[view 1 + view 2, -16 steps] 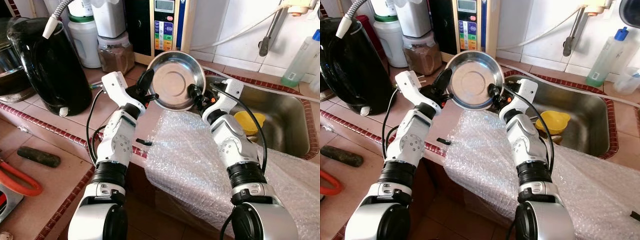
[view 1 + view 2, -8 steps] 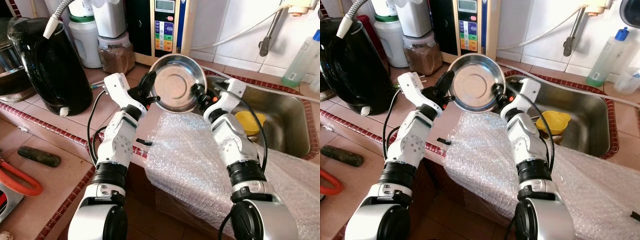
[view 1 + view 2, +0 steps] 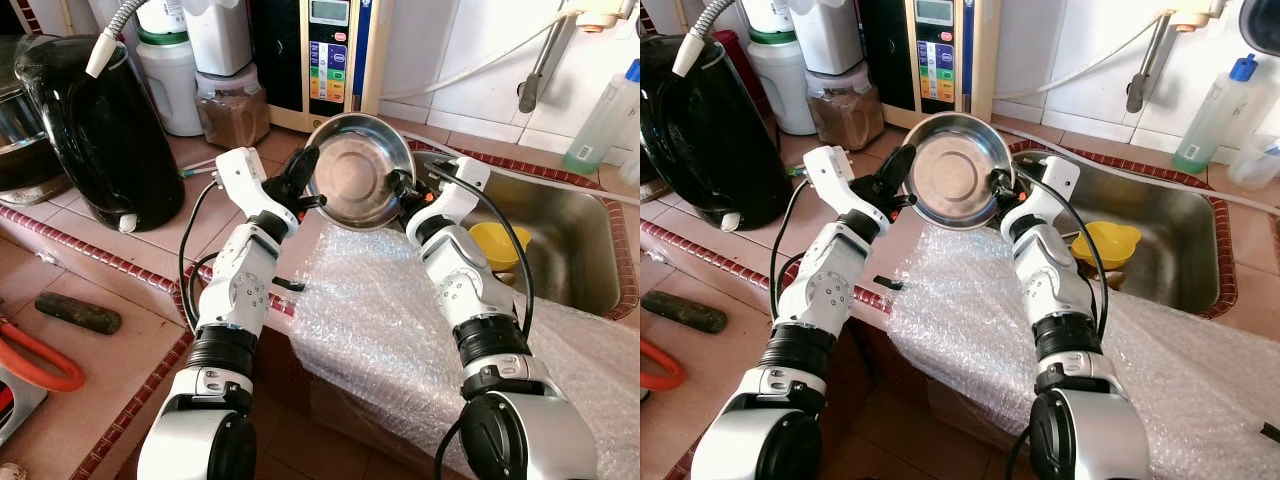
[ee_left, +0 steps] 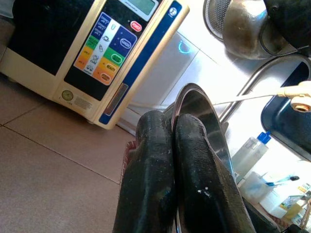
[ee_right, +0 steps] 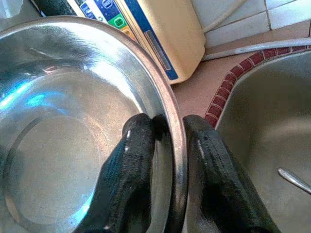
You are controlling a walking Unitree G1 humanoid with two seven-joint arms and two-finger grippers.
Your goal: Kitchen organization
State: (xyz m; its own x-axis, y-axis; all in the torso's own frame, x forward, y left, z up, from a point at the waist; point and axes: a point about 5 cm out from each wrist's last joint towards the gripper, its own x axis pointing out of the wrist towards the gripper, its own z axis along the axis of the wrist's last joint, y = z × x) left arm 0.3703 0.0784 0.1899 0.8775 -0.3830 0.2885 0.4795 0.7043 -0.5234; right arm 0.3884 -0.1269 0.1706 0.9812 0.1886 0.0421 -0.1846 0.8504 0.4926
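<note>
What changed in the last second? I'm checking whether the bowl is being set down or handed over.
The bowl, held at its rim by both the left gripper and right gripper, shifted slightly toward the sink, and the left arm moved slightly with it. Neither gripper let go. The bubble wrap, kettle and yellow item in the sink stayed put.

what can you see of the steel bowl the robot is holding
The steel bowl is round, shallow and shiny, with a flat circular base and a thin rolled rim. It is held up in the air, tilted so its inside faces the camera, above the counter edge and the bubble wrap, in front of the beige appliance. The left gripper pinches its rim on one side and the right gripper on the other, one finger inside and one outside. It looks empty.
</note>
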